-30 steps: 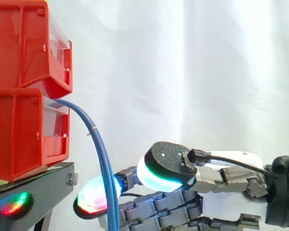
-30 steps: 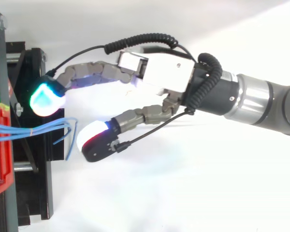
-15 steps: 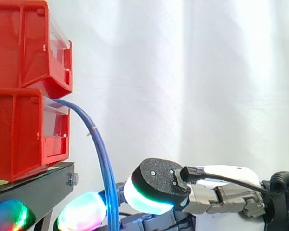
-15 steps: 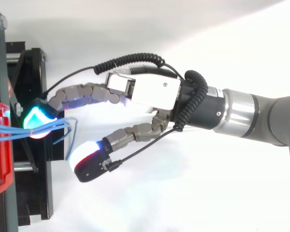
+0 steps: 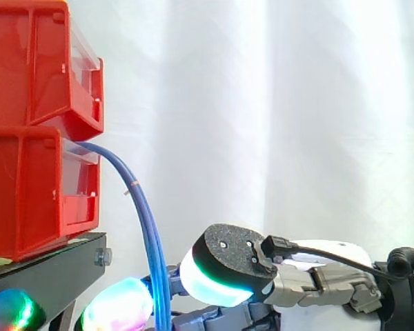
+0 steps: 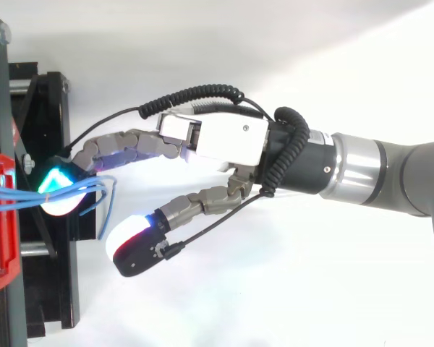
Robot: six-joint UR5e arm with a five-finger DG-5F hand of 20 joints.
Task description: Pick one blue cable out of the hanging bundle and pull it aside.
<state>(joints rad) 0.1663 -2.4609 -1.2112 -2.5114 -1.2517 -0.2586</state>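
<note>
Upper bin [image 5: 34, 62]: red plastic, boxy, with a clear front panel; it is stacked on the bin below, and its contents cannot be made out.
Lower bin [image 5: 27, 186]: the same red plastic with a clear front lip; the blue cables [image 5: 146, 227] are seen emerging from its open front (nothing else inside can be told).
Blue cables: thin, smooth, round strands kept close together; in the side view they arc out toward 3 o'clock and then drop toward 6 o'clock, with a small pale tie [image 5: 130, 188] around them near the bend. In the top view they [image 6: 14, 191] run out from the bin toward 3 o'clock.
Stand [image 5: 55, 265]: black, flat-edged metal with a bolt at its corner; both bins are carried on it.
Hand [image 6: 224, 137]: brought in from 3 o'clock on a grey arm [image 6: 390, 170]; its fingers are spread apart and nothing is clasped.
Fingertip [image 6: 54, 189]: a thick, rounded pad glowing cyan and green, beneath the arc of the cable strands just beside the stand's edge.
Thumb pad [image 6: 134, 242]: white and red, black-backed, held at 5 o'clock of that fingertip and clear of the cables.
Curtain [image 5: 276, 103]: white cloth in soft vertical folds behind everything.
</note>
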